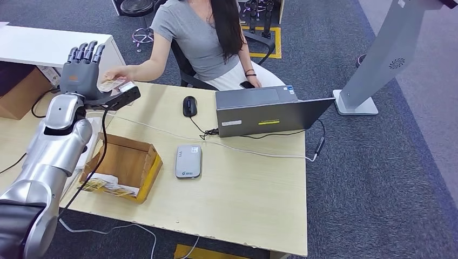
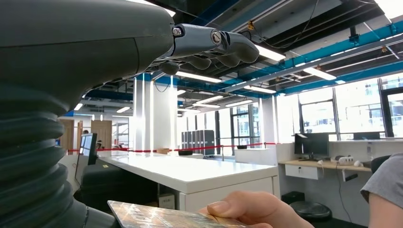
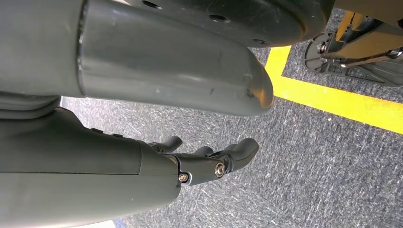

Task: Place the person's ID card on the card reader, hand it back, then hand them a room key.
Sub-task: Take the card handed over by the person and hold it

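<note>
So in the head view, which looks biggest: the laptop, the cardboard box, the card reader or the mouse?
Biggest to smallest as they look:
1. laptop
2. cardboard box
3. card reader
4. mouse
The mouse sits farther from the camera, but it's clearly the smallest.

An open laptop (image 1: 264, 110), a black mouse (image 1: 189, 106) and a cardboard box (image 1: 125, 166) share the table (image 1: 254, 199).

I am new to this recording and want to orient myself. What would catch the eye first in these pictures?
Most striking is the robot's left hand, raised with fingers upright at the table's far left, where a person's hand holds an ID card against it. The person sits across the table, behind an open laptop. A grey card reader lies mid-table, beside an open cardboard box.
</note>
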Tool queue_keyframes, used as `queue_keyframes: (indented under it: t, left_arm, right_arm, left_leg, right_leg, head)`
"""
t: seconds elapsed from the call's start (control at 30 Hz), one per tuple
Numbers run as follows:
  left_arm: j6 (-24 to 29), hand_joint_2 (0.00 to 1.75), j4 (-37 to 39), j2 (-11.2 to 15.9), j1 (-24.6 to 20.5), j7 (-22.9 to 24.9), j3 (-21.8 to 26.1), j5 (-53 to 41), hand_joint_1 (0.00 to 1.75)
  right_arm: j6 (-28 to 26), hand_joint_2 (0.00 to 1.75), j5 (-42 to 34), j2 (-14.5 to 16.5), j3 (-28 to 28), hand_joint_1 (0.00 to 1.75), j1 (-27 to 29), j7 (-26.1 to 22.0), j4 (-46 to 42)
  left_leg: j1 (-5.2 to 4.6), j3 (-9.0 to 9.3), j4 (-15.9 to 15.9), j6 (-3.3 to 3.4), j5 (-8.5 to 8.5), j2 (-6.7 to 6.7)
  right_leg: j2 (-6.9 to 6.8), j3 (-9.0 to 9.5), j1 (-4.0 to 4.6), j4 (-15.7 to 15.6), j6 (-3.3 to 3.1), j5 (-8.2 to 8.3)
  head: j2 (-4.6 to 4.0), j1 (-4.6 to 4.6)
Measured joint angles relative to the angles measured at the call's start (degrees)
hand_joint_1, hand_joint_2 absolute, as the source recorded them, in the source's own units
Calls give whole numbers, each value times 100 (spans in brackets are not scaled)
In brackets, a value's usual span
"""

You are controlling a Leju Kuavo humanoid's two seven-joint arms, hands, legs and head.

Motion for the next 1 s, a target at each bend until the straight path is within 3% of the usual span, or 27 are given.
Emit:
queue_keyframes:
  t: [0.13, 1.0]
  left_arm:
    - [30, 175, 0, -14, 18, 2, 0, -31, 175]
    - [21, 175, -76, -159, 214, -294, 0, 233, 175]
  right_arm:
    - [7, 0, -2, 0, 0, 0, 0, -1, 0]
    - [11, 0, 8, 17, 7, 0, 1, -41, 1]
  left_leg:
    - [0, 0, 0, 0, 0, 0]
    - [-1, 0, 0, 0, 0, 0]
  right_leg:
    - [0, 0, 0, 0, 0, 0]
    - [0, 0, 0, 0, 0, 0]
  head:
    - [0, -1]
    - [0, 0]
